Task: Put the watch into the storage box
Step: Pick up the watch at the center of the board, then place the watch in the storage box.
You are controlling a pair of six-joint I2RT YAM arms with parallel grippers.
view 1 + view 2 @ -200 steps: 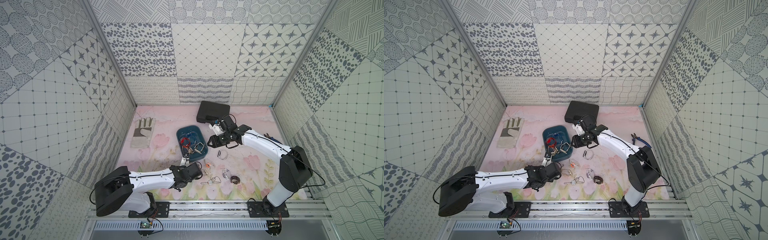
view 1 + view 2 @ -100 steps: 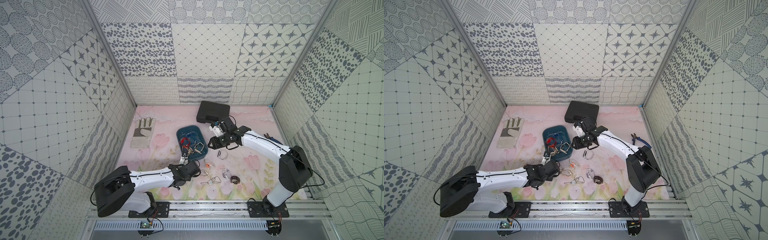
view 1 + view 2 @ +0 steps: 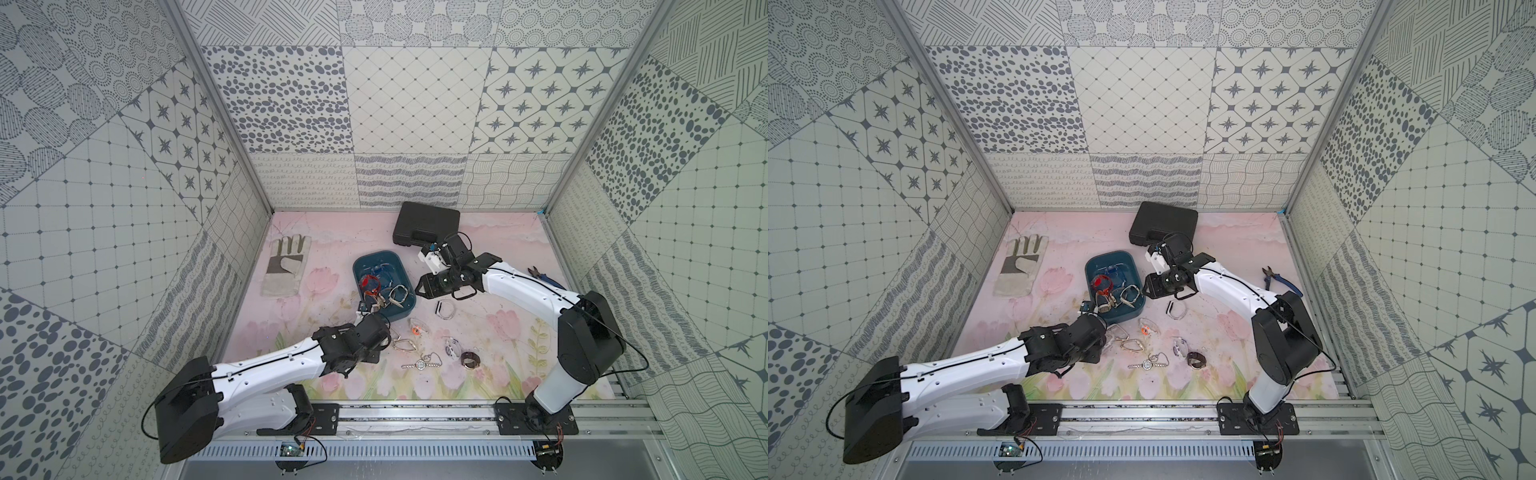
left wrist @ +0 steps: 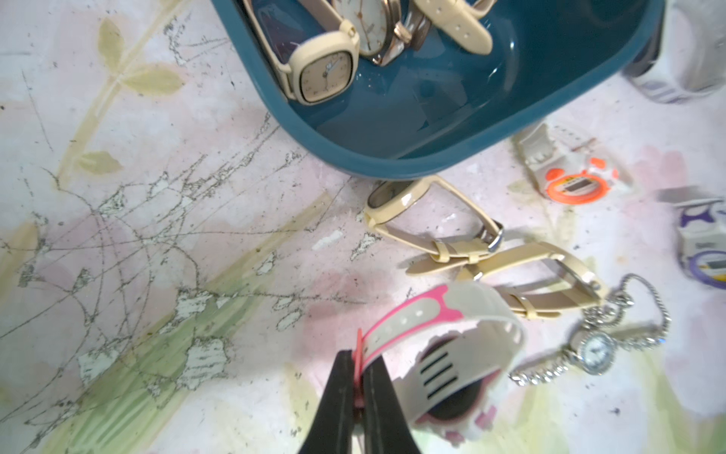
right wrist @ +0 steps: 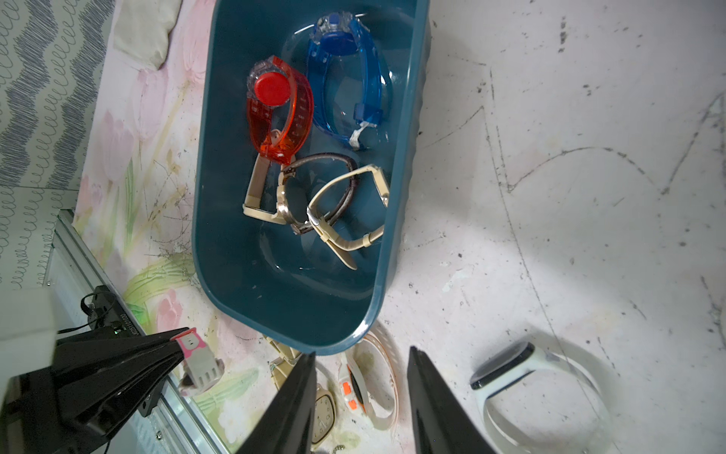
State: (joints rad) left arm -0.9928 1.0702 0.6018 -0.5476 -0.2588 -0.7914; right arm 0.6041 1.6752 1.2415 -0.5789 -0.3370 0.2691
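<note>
though they gaped earlier, left fingers pinch watch.

This is a robotics laboratory test cell. Indications:

1. Grey-and-white patterned wall panels enclose the table on three sides, held by bare aluminium corner posts.
2. An aluminium rail along the open front edge carries the bolted bases of the left arm and the right arm.
3. A bare circuit board with loose wiring sits exposed below the rail.
4. The table surface is a printed floral sheet, scratched and scuffed.
5. Its load is an unrelated mix: watches, a work glove, a black hard case, cutters.
</note>
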